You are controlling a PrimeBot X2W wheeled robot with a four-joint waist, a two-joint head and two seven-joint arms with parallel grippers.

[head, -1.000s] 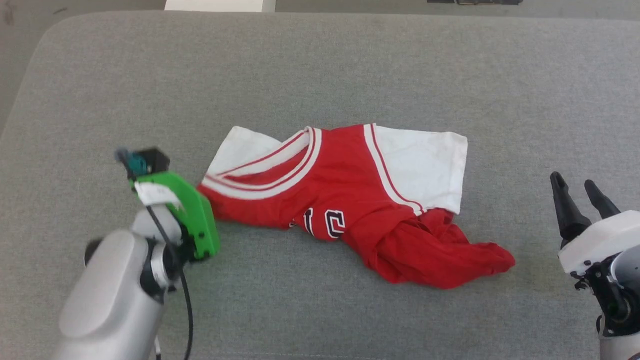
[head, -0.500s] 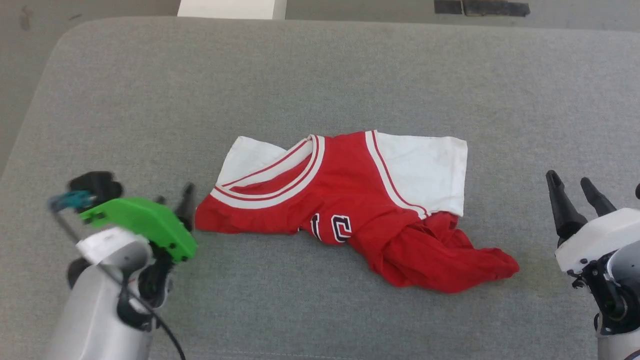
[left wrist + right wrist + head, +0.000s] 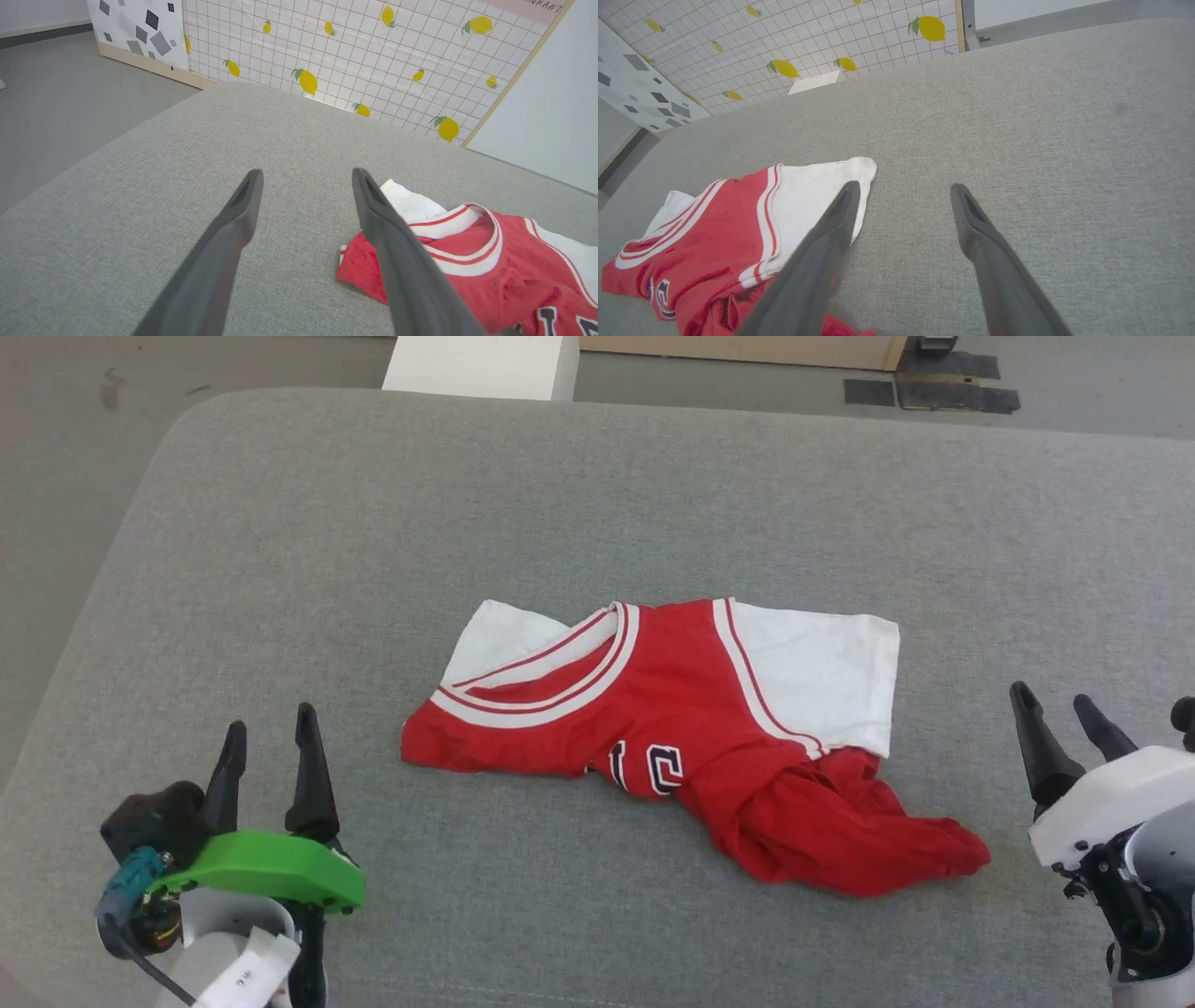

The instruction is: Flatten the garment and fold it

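- Across the foreground, grey cloth-covered desk [image 3: 280,523]: carries the garment [image 3: 672,709] at its middle.
- Garment: red jersey, crumpled on the desk between the left gripper [image 3: 269,721] and the right gripper [image 3: 1049,695], touching neither. Its long axis runs left to right in the head view, dipping toward the robot at the right. Striped neck trim and one white panel sit at the left end, a second white panel at the far right, and bunched red cloth at the near right. It is not yet flat.
- Left gripper: fingers [image 3: 308,775] apart, holding nothing. The garment's red left corner lies near, to its right.
- Right gripper: fingers apart, holding nothing. The bunched end lies near, to its left, and looks the closer reach.
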